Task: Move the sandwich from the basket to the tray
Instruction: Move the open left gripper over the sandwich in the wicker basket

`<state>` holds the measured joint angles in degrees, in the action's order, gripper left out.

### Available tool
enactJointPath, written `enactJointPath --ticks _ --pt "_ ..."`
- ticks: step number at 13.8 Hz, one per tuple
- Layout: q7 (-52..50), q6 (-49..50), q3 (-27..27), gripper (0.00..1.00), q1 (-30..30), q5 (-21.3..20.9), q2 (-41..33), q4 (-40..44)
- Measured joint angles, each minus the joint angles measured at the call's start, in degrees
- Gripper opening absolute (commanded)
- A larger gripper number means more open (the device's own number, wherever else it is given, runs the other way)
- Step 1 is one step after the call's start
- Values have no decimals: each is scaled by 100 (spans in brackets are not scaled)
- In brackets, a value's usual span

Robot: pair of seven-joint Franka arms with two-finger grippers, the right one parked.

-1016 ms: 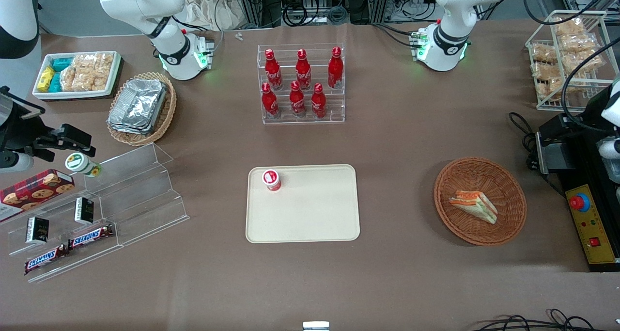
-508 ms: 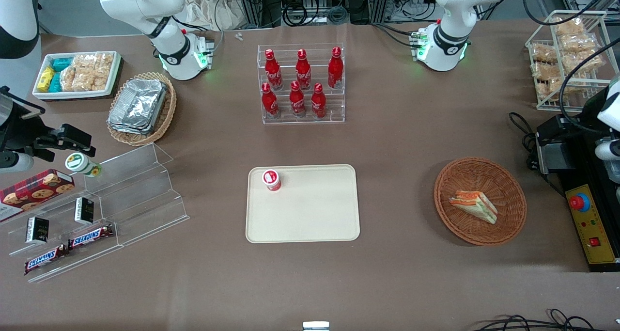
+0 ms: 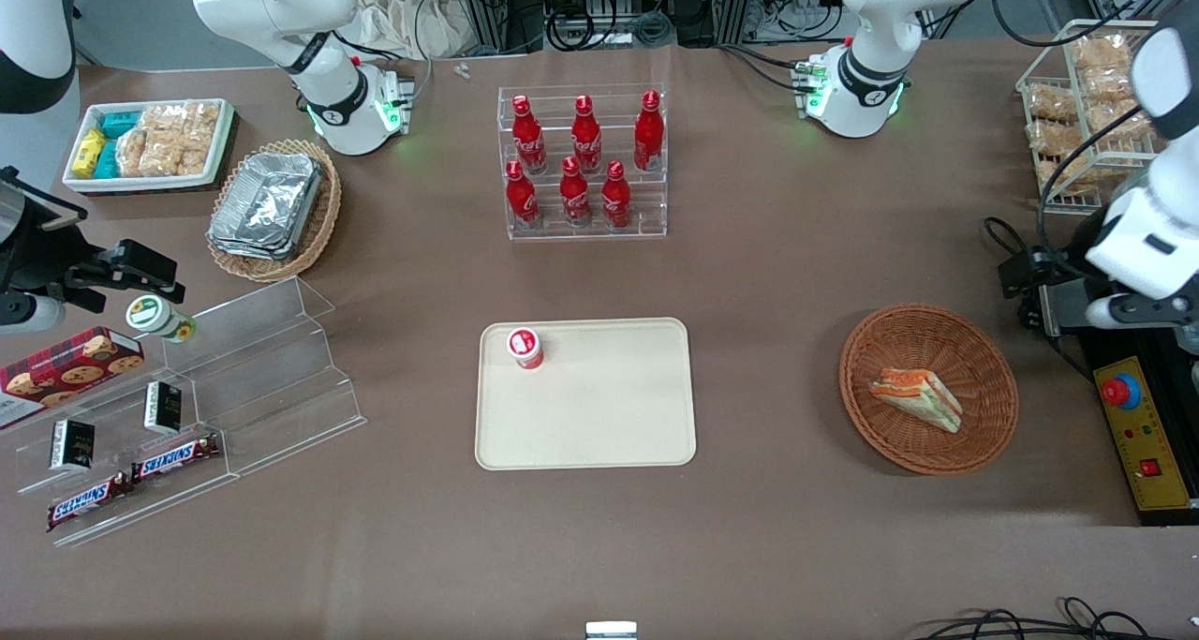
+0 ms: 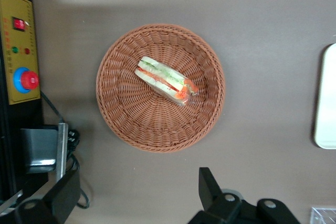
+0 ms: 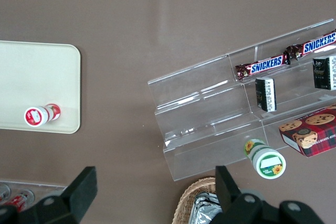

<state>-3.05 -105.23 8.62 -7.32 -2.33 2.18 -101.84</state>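
The sandwich (image 3: 916,398), a white wedge with orange and green filling, lies in the reddish-brown wicker basket (image 3: 890,340). The cream tray (image 3: 599,415) lies flat toward the table's middle. My left gripper (image 3: 1030,279) hangs high above the table, beside the basket and a little farther from the front camera than it. In the left wrist view the gripper (image 4: 137,195) has its fingers (image 4: 210,187) wide apart and empty, with the sandwich (image 4: 165,80), the basket (image 4: 131,124) and the tray's edge (image 4: 326,98) below it.
A small red-capped bottle (image 3: 525,348) stands on the tray's corner. A black and yellow control box with a red button (image 3: 1138,424) lies beside the basket at the working arm's end. A rack of red bottles (image 3: 583,162) stands farther back. A wire rack of snacks (image 3: 1091,106) stands nearby.
My left arm has swung in from the working arm's end of the table, bringing the gripper close to the basket. The sandwich, basket and tray have not moved.
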Motion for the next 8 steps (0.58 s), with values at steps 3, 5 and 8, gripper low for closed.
enactJointPath --ticks 3,5,8 --pt "-133 -750 -38 100 -14 11 11 -688" --pt "-664 -1004 -66 100 -52 14 146 -919" --pt "-2068 -1571 -71 100 -58 14 589 -959"
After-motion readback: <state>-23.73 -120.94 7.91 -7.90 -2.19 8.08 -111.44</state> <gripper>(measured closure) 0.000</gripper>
